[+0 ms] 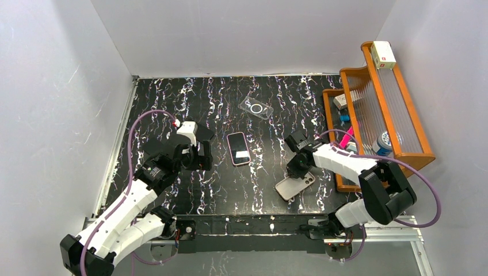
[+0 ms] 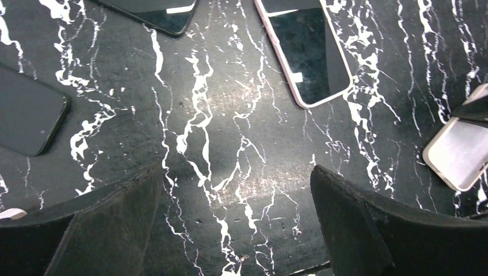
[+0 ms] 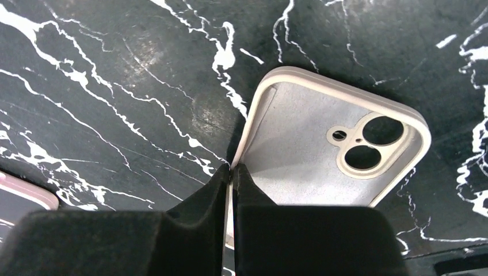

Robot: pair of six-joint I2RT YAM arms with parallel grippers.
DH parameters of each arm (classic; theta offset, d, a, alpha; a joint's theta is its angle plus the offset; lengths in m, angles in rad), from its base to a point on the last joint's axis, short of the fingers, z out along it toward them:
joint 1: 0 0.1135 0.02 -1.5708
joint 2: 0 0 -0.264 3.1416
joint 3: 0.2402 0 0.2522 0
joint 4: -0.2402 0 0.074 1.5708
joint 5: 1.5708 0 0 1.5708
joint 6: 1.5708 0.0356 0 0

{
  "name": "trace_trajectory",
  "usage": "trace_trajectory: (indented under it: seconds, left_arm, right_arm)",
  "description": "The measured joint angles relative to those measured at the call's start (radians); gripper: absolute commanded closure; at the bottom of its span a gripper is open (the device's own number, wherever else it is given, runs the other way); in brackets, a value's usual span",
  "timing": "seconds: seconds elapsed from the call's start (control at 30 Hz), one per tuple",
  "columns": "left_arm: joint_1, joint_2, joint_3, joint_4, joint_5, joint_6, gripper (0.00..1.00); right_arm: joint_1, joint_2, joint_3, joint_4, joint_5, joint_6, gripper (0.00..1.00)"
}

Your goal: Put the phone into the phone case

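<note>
The right hand (image 3: 232, 172) is pinching the phone case (image 3: 322, 149). Its two dark fingers (image 3: 201, 195) are pressing almost together with only the case's thin side wall between them, gripping the long edge partway along. From above, the right hand (image 1: 300, 168) is reaching down to the near right part of the bench (image 1: 167, 98), over the case's upper end.

The left hand (image 2: 236, 178) is standing spread wide, as far apart as its fingers go, holding nothing and hanging over bare bench. From above, it (image 1: 201, 155) is sitting just left of the phone (image 1: 238, 148).

The phone case (image 1: 290, 188) is lying with its open side up, showing a pale beige rim, a grey soft-looking lining and a raised camera cut-out with two round holes and a smaller one beside them. It is lying at an angle, and whether its gripped edge is lifting off the bench I cannot tell.

The phone (image 2: 305, 52) is lying flat, dark screen up, with a pink rim, between the two hands and apart from the case. A clear case (image 1: 256, 107) is lying farther back, and a wooden rack (image 1: 397, 115) is standing along the right edge.
</note>
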Motion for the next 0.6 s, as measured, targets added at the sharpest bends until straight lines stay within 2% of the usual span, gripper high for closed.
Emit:
trace_trajectory:
  seconds: [0.1, 0.3, 0.6]
  left_arm:
    - [0.0, 0.005, 0.0, -0.009, -0.04, -0.012, 0.02]
    - [0.0, 0.089, 0.008, -0.048, -0.172, -0.071, 0.02]
    - [0.047, 0.236, 0.018, -0.068, -0.274, -0.223, 0.02]
  right_arm:
    - [0.009, -0.016, -0.019, 0.043, -0.008, -0.076, 0.95]
    - [0.064, -0.016, -0.032, 0.153, -0.041, -0.206, 0.97]
    - [0.288, -0.003, -0.034, 0.461, -0.219, -0.327, 0.96]
